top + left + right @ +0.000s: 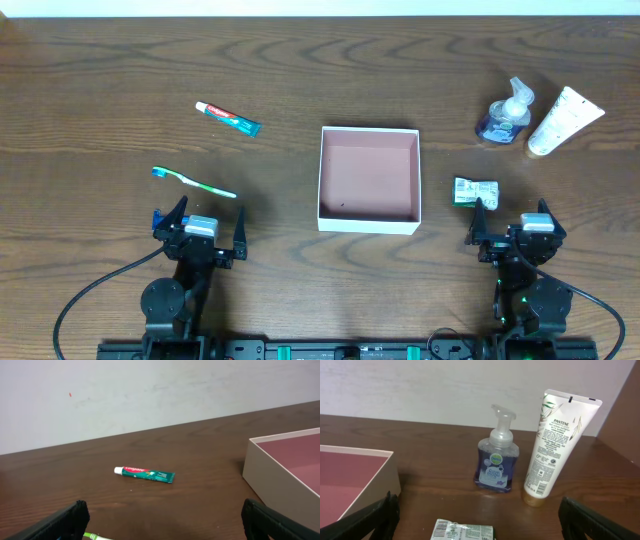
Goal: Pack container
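Observation:
The container, a square white-walled box with a dusty pink inside, sits mid-table and is empty; its wall also shows in the left wrist view and the right wrist view. A toothpaste tube and a toothbrush lie to its left. A small green-white packet, a blue pump soap bottle and a white Pantene tube lie to its right. My left gripper is open and empty just in front of the toothbrush. My right gripper is open and empty just in front of the packet.
The dark wooden table reaches a white wall at the back. Black cables loop from both grippers down to the front edge.

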Controlling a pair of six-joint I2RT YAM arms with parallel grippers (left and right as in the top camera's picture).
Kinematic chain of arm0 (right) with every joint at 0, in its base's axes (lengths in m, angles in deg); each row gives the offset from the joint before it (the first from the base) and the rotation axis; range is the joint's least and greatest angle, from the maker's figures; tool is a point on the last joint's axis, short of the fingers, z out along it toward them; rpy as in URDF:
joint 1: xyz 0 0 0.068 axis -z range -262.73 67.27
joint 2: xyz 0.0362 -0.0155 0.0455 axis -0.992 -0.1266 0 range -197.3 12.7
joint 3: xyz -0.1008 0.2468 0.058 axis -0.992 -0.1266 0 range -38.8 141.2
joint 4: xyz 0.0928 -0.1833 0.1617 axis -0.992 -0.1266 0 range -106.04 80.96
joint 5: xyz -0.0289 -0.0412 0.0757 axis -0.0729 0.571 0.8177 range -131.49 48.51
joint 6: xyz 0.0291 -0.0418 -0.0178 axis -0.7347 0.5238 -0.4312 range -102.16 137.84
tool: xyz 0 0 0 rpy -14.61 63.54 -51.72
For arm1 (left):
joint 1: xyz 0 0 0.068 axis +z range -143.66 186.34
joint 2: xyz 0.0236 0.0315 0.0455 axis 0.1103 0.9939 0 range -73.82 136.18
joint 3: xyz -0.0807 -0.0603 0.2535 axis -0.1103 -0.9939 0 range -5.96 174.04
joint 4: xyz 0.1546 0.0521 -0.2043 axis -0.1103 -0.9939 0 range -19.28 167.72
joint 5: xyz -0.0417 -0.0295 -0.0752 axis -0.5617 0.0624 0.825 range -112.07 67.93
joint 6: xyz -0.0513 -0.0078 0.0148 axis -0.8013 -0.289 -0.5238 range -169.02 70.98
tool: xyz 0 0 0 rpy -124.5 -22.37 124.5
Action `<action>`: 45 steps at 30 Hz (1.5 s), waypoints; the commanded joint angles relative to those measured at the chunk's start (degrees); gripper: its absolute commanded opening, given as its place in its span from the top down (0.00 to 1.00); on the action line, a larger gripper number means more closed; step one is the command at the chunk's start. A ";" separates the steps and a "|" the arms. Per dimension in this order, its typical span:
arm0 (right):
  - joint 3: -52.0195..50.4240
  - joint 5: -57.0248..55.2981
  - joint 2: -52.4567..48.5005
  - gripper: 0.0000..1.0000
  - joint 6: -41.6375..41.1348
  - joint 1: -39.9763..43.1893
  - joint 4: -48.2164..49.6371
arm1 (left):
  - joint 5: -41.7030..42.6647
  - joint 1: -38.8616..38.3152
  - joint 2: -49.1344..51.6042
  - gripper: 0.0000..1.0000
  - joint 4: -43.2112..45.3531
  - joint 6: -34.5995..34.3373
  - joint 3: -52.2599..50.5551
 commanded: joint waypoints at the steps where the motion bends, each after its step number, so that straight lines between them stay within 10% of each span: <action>1: -0.20 -0.55 0.42 0.01 -0.74 -0.96 -0.07 | 0.59 0.28 -0.28 0.02 -1.81 -0.50 -1.07; 32: 0.72 6.27 0.20 0.01 -5.75 -0.96 2.45 | 0.61 0.28 -0.28 0.02 -1.81 -0.50 -1.07; 45: 38.97 9.18 -34.86 0.01 -5.62 -0.52 -19.02 | 0.59 0.28 -0.28 0.02 -1.81 -0.50 -1.07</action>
